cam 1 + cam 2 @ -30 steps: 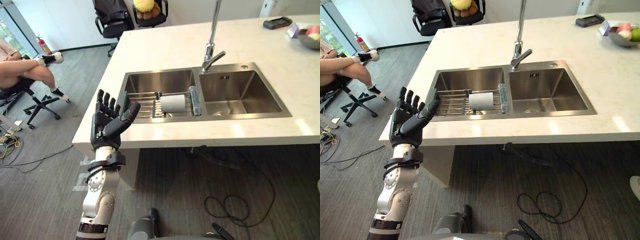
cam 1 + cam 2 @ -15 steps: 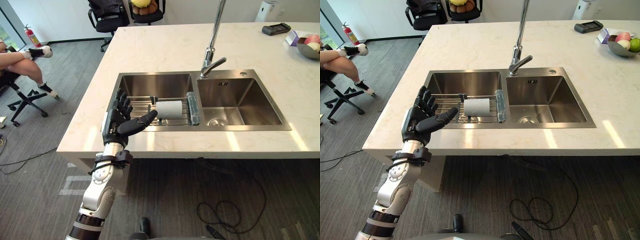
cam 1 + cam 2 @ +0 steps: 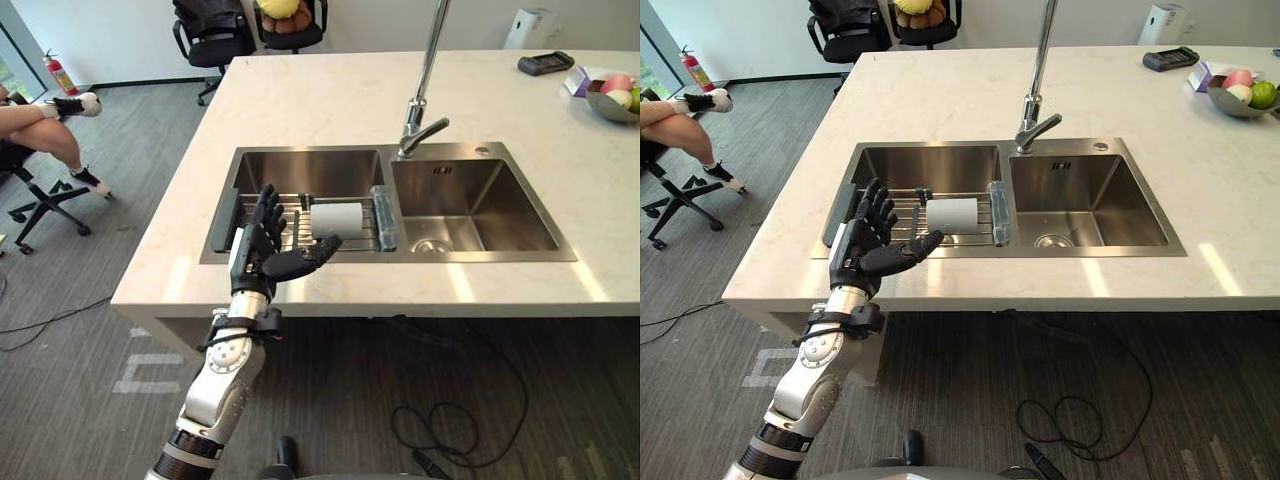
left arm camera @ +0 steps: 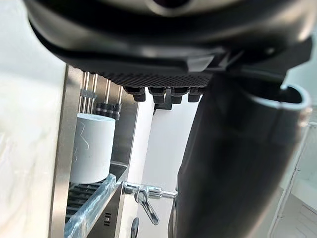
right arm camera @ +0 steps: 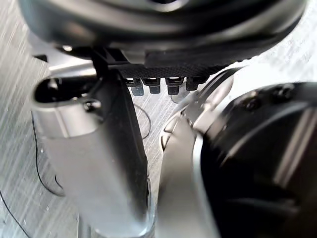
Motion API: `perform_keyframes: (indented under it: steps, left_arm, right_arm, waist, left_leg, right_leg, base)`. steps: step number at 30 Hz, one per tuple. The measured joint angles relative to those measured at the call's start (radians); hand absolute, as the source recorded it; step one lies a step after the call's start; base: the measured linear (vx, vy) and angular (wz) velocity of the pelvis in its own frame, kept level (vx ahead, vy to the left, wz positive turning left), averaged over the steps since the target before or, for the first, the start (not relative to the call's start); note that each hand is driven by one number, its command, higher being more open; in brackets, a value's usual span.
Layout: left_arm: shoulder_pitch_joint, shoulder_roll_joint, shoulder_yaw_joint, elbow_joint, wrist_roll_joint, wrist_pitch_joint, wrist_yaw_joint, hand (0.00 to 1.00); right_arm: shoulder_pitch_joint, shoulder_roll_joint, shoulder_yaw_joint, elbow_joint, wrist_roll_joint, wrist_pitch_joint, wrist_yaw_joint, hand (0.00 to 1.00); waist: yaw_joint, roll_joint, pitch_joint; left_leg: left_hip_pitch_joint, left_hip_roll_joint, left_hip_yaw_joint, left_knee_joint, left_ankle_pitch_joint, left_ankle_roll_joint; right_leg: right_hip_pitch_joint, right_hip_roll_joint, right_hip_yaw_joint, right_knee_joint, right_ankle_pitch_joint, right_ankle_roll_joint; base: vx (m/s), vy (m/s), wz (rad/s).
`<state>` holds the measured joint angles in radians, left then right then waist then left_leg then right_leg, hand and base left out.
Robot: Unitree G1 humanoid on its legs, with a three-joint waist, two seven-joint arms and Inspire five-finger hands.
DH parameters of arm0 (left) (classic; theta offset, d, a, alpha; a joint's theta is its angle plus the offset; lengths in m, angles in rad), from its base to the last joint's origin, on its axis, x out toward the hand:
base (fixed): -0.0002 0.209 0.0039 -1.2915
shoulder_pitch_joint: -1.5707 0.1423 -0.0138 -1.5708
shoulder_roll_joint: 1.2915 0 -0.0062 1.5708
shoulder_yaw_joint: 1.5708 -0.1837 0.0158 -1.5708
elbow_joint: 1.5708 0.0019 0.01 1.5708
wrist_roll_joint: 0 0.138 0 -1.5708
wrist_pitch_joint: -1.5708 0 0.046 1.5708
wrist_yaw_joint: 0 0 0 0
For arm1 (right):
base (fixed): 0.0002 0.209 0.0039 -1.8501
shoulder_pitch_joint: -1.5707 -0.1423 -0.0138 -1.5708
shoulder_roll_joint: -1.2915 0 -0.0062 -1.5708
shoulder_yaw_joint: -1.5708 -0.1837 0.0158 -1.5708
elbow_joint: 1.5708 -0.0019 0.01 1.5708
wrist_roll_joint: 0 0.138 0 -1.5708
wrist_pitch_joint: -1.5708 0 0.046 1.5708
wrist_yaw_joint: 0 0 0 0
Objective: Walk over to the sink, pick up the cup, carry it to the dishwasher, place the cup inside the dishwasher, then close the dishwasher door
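Just beyond the thumb tip of my left hand (image 3: 262,250), the cup (image 3: 335,219) lies on its side on the wire rack (image 3: 285,212), in the basin of the sink (image 3: 310,170) ahead of my palm. My fingers are spread and straight, holding nothing. I judge this the reach for the pick-up (the walk looks done). Next I must move the hand forward and thumbward until the cup sits between thumb and fingers, then curl round it. My right hand (image 5: 198,57) hangs over the floor, fingers relaxed.
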<state>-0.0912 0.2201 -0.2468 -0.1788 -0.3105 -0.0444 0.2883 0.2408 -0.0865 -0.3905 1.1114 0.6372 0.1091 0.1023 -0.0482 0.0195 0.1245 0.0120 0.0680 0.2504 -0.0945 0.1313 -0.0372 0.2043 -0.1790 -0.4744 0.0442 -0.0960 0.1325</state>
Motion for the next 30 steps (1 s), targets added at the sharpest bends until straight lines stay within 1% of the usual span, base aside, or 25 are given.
perform_keyframes:
  steps: [2,3,4,5,6,7,8,9,11,12,13,14,15,17,18,19,20,21,22,23,24,25,28,29,30]
  left_arm:
    - [-0.039,-0.002,0.000,0.000,0.023,-0.011,0.005,1.00]
    - [-0.066,-0.008,0.000,0.000,0.040,-0.023,0.012,1.00]
    - [-0.094,-0.014,0.000,-0.002,0.064,-0.043,0.021,1.00]
    - [-0.109,-0.012,0.001,-0.005,0.081,-0.058,0.027,1.00]
    - [-0.127,-0.012,0.006,-0.016,0.106,-0.094,0.040,1.00]
    - [-0.130,-0.012,0.018,-0.032,0.115,-0.129,0.046,1.00]
    - [-0.130,-0.013,0.028,-0.039,0.115,-0.142,0.049,1.00]
    - [-0.130,-0.016,0.058,-0.048,0.115,-0.159,0.055,1.00]
    - [-0.130,-0.017,0.115,-0.049,0.114,-0.175,0.057,1.00]
    - [-0.130,-0.015,0.144,-0.049,0.114,-0.188,0.059,1.00]
    - [-0.130,-0.014,0.152,-0.051,0.113,-0.195,0.060,1.00]
    - [-0.131,-0.001,0.160,-0.059,0.113,-0.206,0.062,1.00]
    - [-0.138,0.012,0.158,-0.065,0.112,-0.213,0.063,1.00]
    - [-0.153,0.021,0.158,-0.066,0.102,-0.212,0.063,1.00]
    - [-0.168,0.029,0.157,-0.066,0.074,-0.210,0.062,1.00]
    - [-0.181,0.037,0.156,-0.065,0.055,-0.207,0.060,1.00]
    - [-0.188,0.033,0.153,-0.063,0.046,-0.203,0.060,1.00]
    - [-0.202,0.035,0.142,-0.058,0.030,-0.194,0.050,1.00]
    - [-0.213,0.037,0.134,-0.054,0.023,-0.189,0.039,1.00]
    - [-0.226,0.037,0.125,-0.051,0.014,-0.185,0.028,1.00]
    - [-0.245,0.037,0.111,-0.046,0.012,-0.185,0.010,1.00]
    - [-0.257,0.037,0.100,-0.046,0.012,-0.185,-0.006,1.00]
    - [-0.265,0.035,0.081,-0.045,-0.029,-0.166,-0.039,1.00]
    - [-0.265,0.033,0.075,-0.044,-0.034,-0.151,-0.045,1.00]
    - [-0.263,0.033,0.057,-0.042,-0.046,-0.113,-0.050,1.00]
  right_arm:
    - [0.011,-0.006,-0.038,0.002,0.011,-0.004,0.000,1.00]
    - [0.019,-0.013,-0.045,0.002,0.033,-0.004,0.000,1.00]
    - [0.034,-0.015,-0.046,-0.005,0.058,-0.004,0.004,1.00]
    - [0.043,-0.011,-0.045,-0.010,0.080,-0.004,0.010,1.00]
    - [0.056,0.002,-0.047,-0.017,0.120,-0.003,0.018,1.00]
    - [0.058,0.011,-0.065,-0.019,0.137,-0.003,0.025,1.00]
    - [0.056,0.012,-0.072,-0.019,0.146,-0.003,0.028,1.00]
    - [0.052,0.014,-0.090,-0.012,0.151,0.007,0.030,1.00]
    - [0.041,0.014,-0.137,-0.003,0.148,0.042,0.035,1.00]
    - [0.038,0.016,-0.169,0.012,0.144,0.064,0.047,1.00]
    - [0.037,0.019,-0.183,0.018,0.143,0.072,0.054,1.00]
    - [0.036,0.031,-0.204,0.020,0.124,0.081,0.064,1.00]
    - [0.034,0.048,-0.227,0.020,0.106,0.084,0.067,1.00]
    - [0.034,0.051,-0.234,0.022,0.095,0.085,0.066,1.00]
    - [0.035,0.048,-0.232,0.021,0.084,0.086,0.063,1.00]
    - [0.036,0.047,-0.231,0.023,0.082,0.087,0.061,1.00]
    - [0.033,0.038,-0.231,0.029,0.079,0.086,0.063,1.00]
    - [0.035,0.027,-0.231,0.031,0.076,0.081,0.071,1.00]
    - [0.034,0.022,-0.230,0.035,0.074,0.081,0.072,1.00]
    - [0.034,0.013,-0.228,0.037,0.068,0.076,0.072,1.00]
    - [0.035,0.013,-0.216,0.040,0.068,0.068,0.072,1.00]
    - [0.033,0.010,-0.195,0.038,0.069,0.060,0.072,1.00]
    - [0.018,-0.002,-0.156,0.034,0.077,0.053,0.074,1.00]
    - [0.015,-0.003,-0.145,0.032,0.076,0.054,0.074,1.00]
    - [0.010,-0.003,-0.129,0.028,0.073,0.059,0.075,1.00]
  waist:
    - [0.000,0.000,0.000]
    - [0.000,0.000,0.000]
    - [-0.001,-0.004,-0.002]
    - [-0.001,-0.016,-0.006]
    - [-0.007,-0.046,-0.016]
    - [-0.009,-0.057,-0.022]
    - [-0.008,-0.056,-0.021]
    - [-0.007,-0.046,-0.016]
    - [-0.010,-0.040,-0.012]
    - [-0.009,-0.039,-0.011]
    - [-0.009,-0.038,-0.011]
    - [-0.009,-0.034,-0.010]
    - [-0.009,-0.035,-0.009]
    - [-0.011,-0.035,-0.009]
    - [-0.014,-0.040,-0.010]
    - [-0.019,-0.052,-0.015]
    - [-0.025,-0.033,-0.009]
    - [-0.027,-0.013,-0.005]
    - [-0.027,-0.002,-0.005]
    - [-0.030,0.001,-0.007]
    - [-0.032,0.002,-0.007]
    - [-0.032,0.006,-0.011]
    - [-0.032,0.008,-0.012]
    - [-0.032,0.008,-0.012]
    - [-0.029,0.008,-0.012]
  left_leg:
    - [0.009,-0.017,0.006,0.000,-0.011,0.016]
    - [0.029,-0.027,0.001,0.000,-0.018,0.026]
    - [0.052,-0.044,-0.013,0.001,-0.029,0.042]
    - [0.062,-0.061,-0.024,0.001,-0.035,0.050]
    - [0.071,-0.093,-0.052,0.001,-0.043,0.063]
    - [0.081,-0.108,-0.076,0.003,-0.046,0.075]
    - [0.087,-0.110,-0.085,0.005,-0.048,0.081]
    - [0.100,-0.110,-0.109,0.007,-0.049,0.097]
    - [0.117,-0.107,-0.131,0.008,-0.064,0.098]
    - [0.124,-0.106,-0.139,0.008,-0.073,0.103]
    - [0.125,-0.105,-0.142,0.007,-0.075,0.101]
    - [0.121,-0.095,-0.139,0.004,-0.080,0.094]
    - [0.117,-0.088,-0.121,0.004,-0.084,0.086]
    - [0.116,-0.086,-0.108,0.004,-0.091,0.075]
    - [0.118,-0.086,-0.101,0.005,-0.097,0.062]
    - [0.120,-0.087,-0.098,0.004,-0.100,0.049]
    - [0.124,-0.068,-0.096,0.003,-0.103,0.035]
    - [0.125,-0.034,-0.059,0.003,-0.098,0.007]
    - [0.131,-0.014,-0.045,0.003,-0.096,-0.006]
    - [0.139,0.004,-0.044,0.003,-0.098,-0.019]
    - [0.152,0.025,-0.043,0.003,-0.103,-0.034]
    - [0.160,0.040,-0.038,0.003,-0.110,-0.044]
    - [0.164,0.050,0.012,0.008,-0.114,-0.051]
    - [0.166,0.051,0.017,0.008,-0.115,-0.052]
    - [0.172,0.050,0.036,0.008,-0.117,-0.055]
  right_leg:
    - [-0.026,-0.045,-0.026,0.099,-0.020,0.001]
    - [-0.059,-0.089,-0.042,0.236,-0.036,-0.011]
    - [-0.108,-0.151,-0.062,0.418,-0.036,-0.013]
    - [-0.136,-0.195,-0.065,0.516,-0.030,-0.023]
    - [-0.188,-0.269,-0.057,0.666,0.007,-0.076]
    - [-0.229,-0.309,-0.041,0.762,0.074,-0.134]
    - [-0.245,-0.322,-0.031,0.796,0.113,-0.149]
    - [-0.272,-0.332,-0.013,0.866,0.117,-0.141]
    - [-0.306,-0.320,-0.003,0.933,0.023,-0.122]
    - [-0.323,-0.304,-0.003,0.888,-0.017,-0.097]
    - [-0.328,-0.291,-0.002,0.836,-0.033,-0.084]
    - [-0.327,-0.255,0.004,0.674,-0.043,-0.066]
    - [-0.325,-0.226,0.019,0.508,-0.033,-0.048]
    - [-0.324,-0.212,0.035,0.375,-0.003,-0.013]
    - [-0.308,-0.205,0.034,0.300,0.025,-0.013]
    - [-0.287,-0.195,0.029,0.253,0.059,-0.014]
    - [-0.279,-0.176,0.016,0.238,0.072,-0.024]
    - [-0.270,-0.142,-0.002,0.218,0.067,-0.033]
    - [-0.265,-0.120,-0.007,0.213,0.065,-0.048]
    - [-0.253,-0.102,-0.014,0.213,0.059,-0.061]
    - [-0.237,-0.081,-0.021,0.211,0.059,-0.094]
    - [-0.228,-0.064,-0.021,0.208,0.055,-0.105]
    - [-0.221,-0.041,-0.013,0.183,0.057,-0.108]
    - [-0.220,-0.040,-0.012,0.181,0.057,-0.108]
    - [-0.217,-0.039,-0.005,0.178,0.057,-0.108]
  base:
    - [0.07,0.118,0.17]
    - [0.04,0.168,0.27]
    - [0.04,0.196,0.36]
    - [0.05,0.197,0.58]
    - [0.16,0.196,0.72]
    - [0.13,0.118,0.70]
    - [0.23,0.141,0.55]
    - [0.14,0.068,0.35]
    - [0.15,0.058,0.37]
    - [0.10,0.017,0.28]
    - [0.07,-0.022,0.17]
    - [0.06,-0.067,0.07]
    - [0.06,-0.093,0.02]
    - [0.10,-0.179,-0.07]
    - [0.12,-0.233,-0.05]
    - [0.13,-0.267,0.00]
    - [0.15,-0.262,0.04]
    - [0.15,-0.247,-0.05]
    - [0.16,-0.209,-0.09]
    - [0.16,-0.195,-0.06]
    - [0.22,-0.235,-0.01]
    - [0.19,-0.174,-0.01]
    - [0.14,-0.054,-0.11]
    - [0.10,0.006,-0.09]
    - [0.06,0.015,-0.11]
